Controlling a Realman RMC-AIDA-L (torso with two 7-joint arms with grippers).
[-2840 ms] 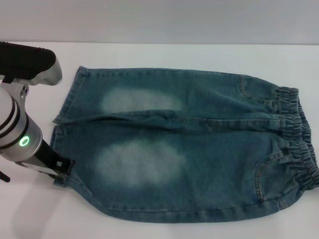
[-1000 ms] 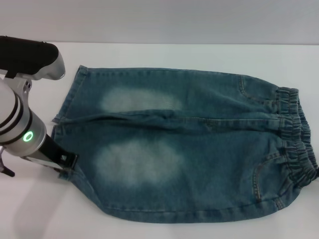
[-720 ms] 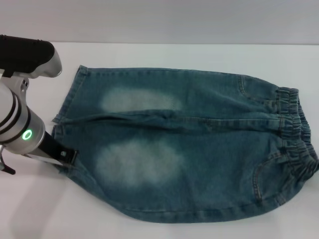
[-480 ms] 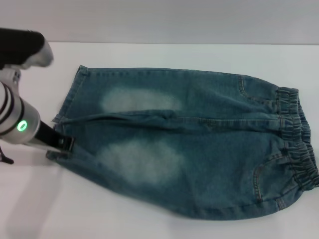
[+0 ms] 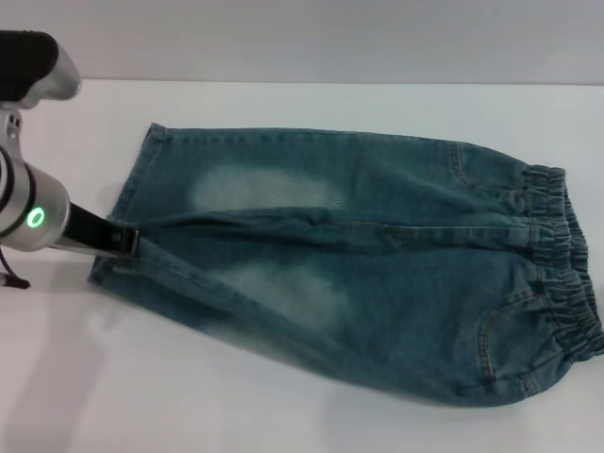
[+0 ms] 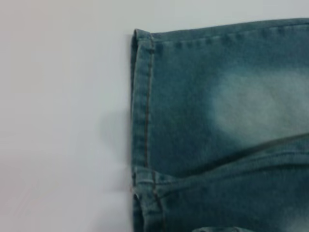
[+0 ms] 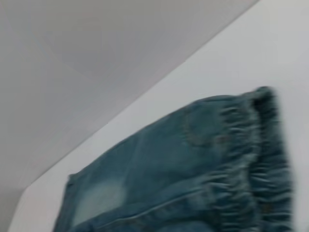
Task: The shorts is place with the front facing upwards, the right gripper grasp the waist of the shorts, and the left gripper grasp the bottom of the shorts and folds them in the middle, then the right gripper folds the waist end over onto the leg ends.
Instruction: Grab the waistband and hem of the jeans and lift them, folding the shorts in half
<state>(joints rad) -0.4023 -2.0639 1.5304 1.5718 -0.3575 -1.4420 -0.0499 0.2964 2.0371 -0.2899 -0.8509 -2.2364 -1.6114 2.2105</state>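
The blue-green denim shorts [image 5: 377, 274] lie front up on the white table [image 5: 113, 396], legs pointing left and waist pointing right. My left gripper [image 5: 125, 242], on the green-lit arm, is shut on the near leg's hem [image 5: 106, 268] and holds it raised off the table, level with the crotch seam. The near leg slopes up from the table toward that hold. The far leg's hem [image 6: 143, 96] lies flat. The gathered elastic waist [image 5: 563, 260] is in the lower right of the right wrist view [image 7: 256, 159]. My right gripper is out of view.
The white table runs bare in front of the shorts and to their left. Its far edge meets a grey wall [image 5: 302, 38] behind the garment. The waist end lies close to the right border of the head view.
The left gripper has lifted the near leg's hem and carried it away from me toward the far leg. The near edge of the shorts has come up off the table.
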